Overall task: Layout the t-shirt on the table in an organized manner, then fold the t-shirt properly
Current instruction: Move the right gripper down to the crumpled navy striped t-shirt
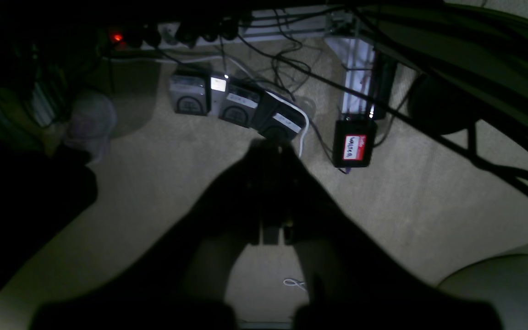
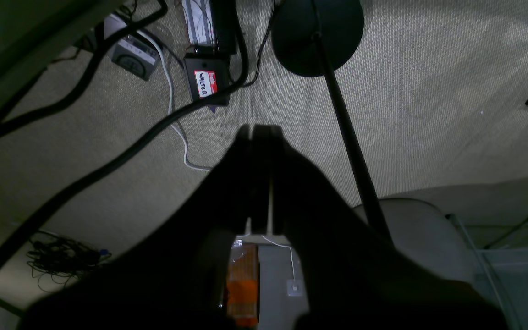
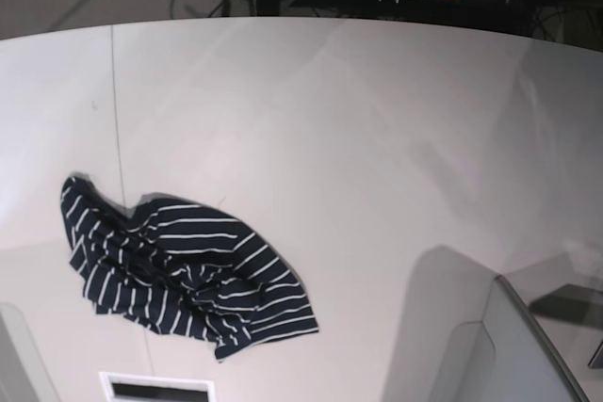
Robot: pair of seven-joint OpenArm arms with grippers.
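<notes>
The t-shirt (image 3: 179, 270), dark navy with thin white stripes, lies crumpled in a heap on the near left part of the white table (image 3: 358, 157). Both grippers show at the top edge of the base view, beyond the table's far edge. In the left wrist view my left gripper (image 1: 271, 147) is a dark silhouette with its fingers pressed together, shut on nothing, pointing down at the carpeted floor. My right gripper (image 2: 259, 130) looks the same in the right wrist view: shut, empty, hanging over the carpet. No shirt appears in either wrist view.
On the floor lie several power adapters (image 1: 236, 105), a black box with a red and white label (image 2: 206, 85), loose cables (image 2: 108, 160) and a round black lamp base (image 2: 317, 34) with its pole. A grey slanted part (image 3: 528, 345) rises at the table's near right.
</notes>
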